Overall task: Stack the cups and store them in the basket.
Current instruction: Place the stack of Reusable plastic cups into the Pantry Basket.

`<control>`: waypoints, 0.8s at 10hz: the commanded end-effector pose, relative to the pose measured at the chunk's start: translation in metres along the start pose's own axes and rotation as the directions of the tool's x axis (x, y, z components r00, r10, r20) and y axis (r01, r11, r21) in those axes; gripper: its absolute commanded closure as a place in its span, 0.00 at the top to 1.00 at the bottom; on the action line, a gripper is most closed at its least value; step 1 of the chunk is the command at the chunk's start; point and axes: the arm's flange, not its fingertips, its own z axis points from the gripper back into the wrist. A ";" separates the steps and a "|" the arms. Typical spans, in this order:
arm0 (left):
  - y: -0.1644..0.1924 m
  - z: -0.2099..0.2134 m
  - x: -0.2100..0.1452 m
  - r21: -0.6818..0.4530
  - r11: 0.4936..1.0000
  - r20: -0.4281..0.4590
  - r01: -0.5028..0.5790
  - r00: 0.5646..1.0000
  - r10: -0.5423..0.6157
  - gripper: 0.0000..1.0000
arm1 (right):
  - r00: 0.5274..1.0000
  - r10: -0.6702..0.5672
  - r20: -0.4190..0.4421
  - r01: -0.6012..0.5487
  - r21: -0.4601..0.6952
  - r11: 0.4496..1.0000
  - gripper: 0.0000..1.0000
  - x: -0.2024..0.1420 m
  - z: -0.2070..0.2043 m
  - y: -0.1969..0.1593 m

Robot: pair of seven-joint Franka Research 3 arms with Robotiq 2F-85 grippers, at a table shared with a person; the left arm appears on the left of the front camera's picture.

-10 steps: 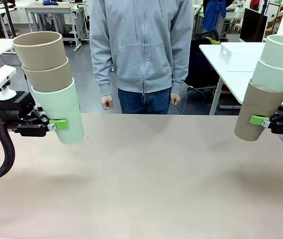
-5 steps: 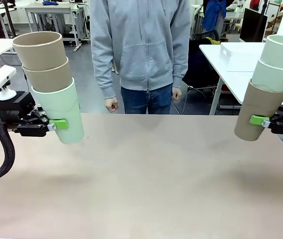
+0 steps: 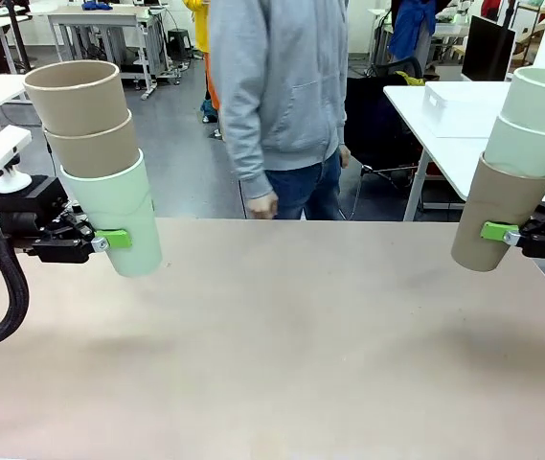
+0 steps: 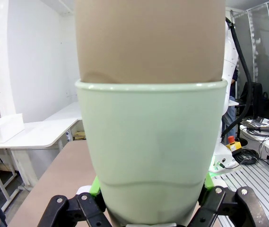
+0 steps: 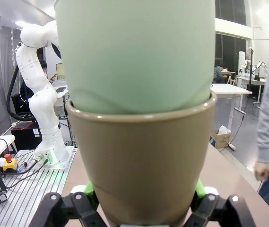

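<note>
Mint cup pinched in left claw, tan cup in right claw. Tilted, top-heavy: may slip or shed nested cups.

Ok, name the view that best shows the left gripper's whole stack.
Front view: the left stack appears whole, a mint cup in the left gripper with two tan cups nested above. Left wrist view crops it to the mint wall and one tan cup. Right wrist view faces the other stack.
</note>
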 end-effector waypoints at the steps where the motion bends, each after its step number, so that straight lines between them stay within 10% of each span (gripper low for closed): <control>1: 0.000 -0.001 0.003 -0.005 1.000 0.007 0.012 1.000 -0.012 0.85 | 1.000 0.016 0.003 -0.016 -0.001 1.000 0.84 0.004 0.001 0.001; 8: 0.000 -0.001 0.003 -0.005 1.000 0.007 0.012 1.000 -0.012 0.85 | 1.000 0.016 0.003 -0.016 -0.001 1.000 0.84 0.004 0.001 0.001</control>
